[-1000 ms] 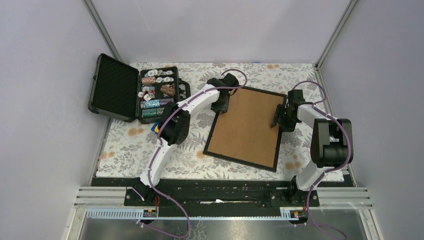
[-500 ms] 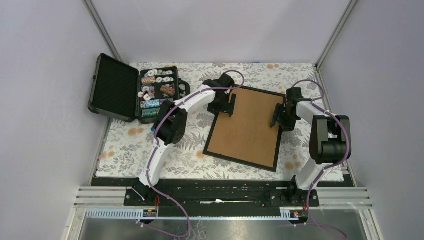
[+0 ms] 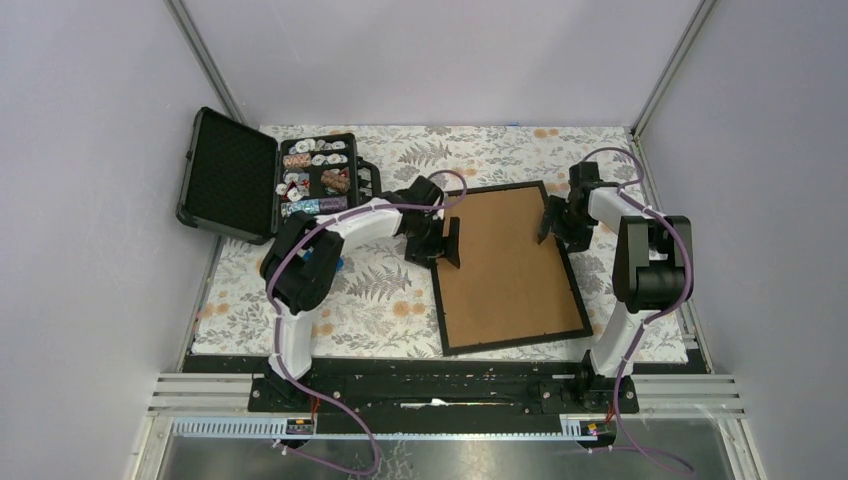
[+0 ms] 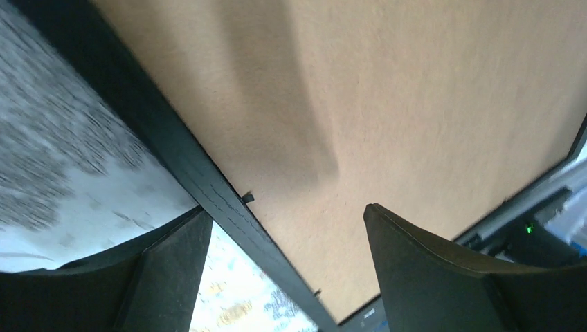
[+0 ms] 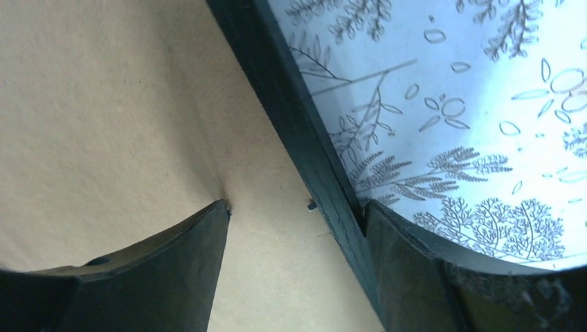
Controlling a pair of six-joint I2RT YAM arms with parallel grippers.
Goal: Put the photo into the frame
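frame [image 3: 510, 265] lies face down on the patterned surface [image 3: 370, 300], right of centre and slightly skewed, brown back [image 4: 387, 104] up. my left hand [image 4: 287, 235] is spread wide astride the frame's left rail [image 4: 194, 173], one finger over the surface, the other over the back. my right hand [image 5: 296, 228] is spread across the right rail [image 5: 304, 138] near the far corner, one fingertip touching the back. an open case [image 3: 262, 185] sits well apart, far left.

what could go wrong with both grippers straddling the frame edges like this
The left gripper and right gripper straddle opposite edges of the frame with jaws open; uneven pushes could skew it. The right gripper's inner finger touches the backing board and might dent it.
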